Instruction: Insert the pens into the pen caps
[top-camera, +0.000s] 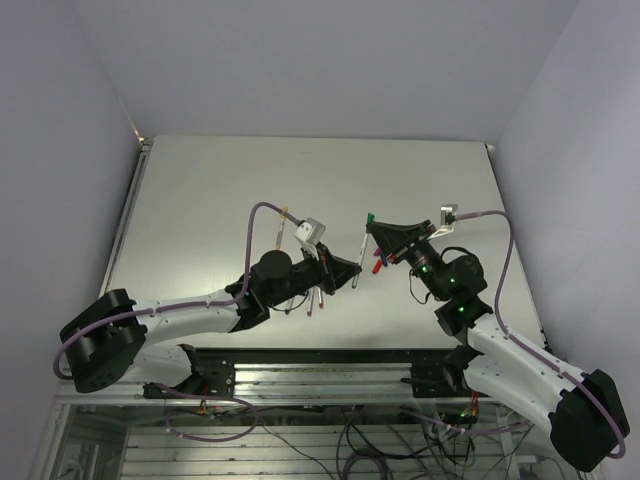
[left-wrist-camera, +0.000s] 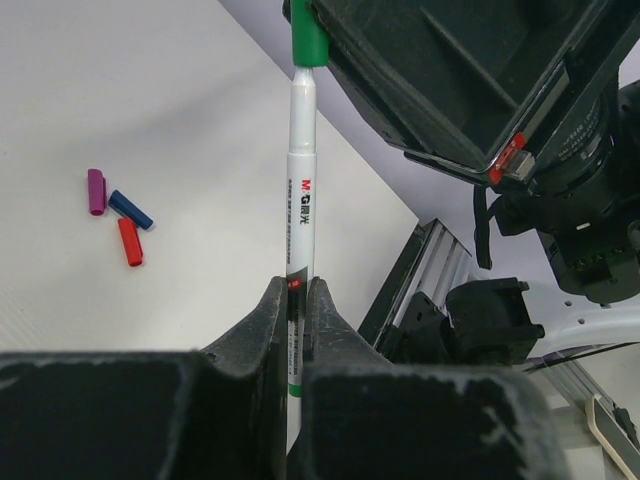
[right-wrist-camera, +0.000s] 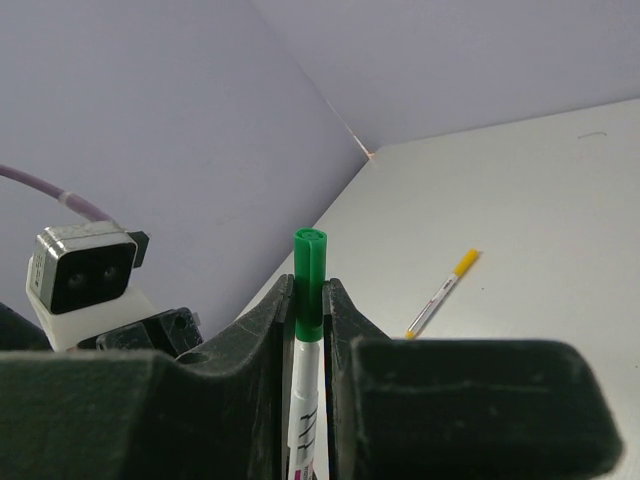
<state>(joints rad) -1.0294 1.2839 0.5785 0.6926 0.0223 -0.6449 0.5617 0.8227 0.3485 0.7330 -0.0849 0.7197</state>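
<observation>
— Two grippers, both closed?
— Yes: left gripper (left-wrist-camera: 297, 290) clamped on green pen (left-wrist-camera: 303, 180) barrel; right gripper (right-wrist-camera: 309, 295) pinching green cap (right-wrist-camera: 309, 250), only started onto pen's end, above table (left-wrist-camera: 200, 120).

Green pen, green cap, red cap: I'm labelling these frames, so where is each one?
green pen (left-wrist-camera: 302, 210), left wrist view, on the printed middle of its barrel.
green cap (right-wrist-camera: 310, 280), right wrist view, on the middle of its side.
red cap (left-wrist-camera: 130, 242), left wrist view, on the middle of its length.
</observation>
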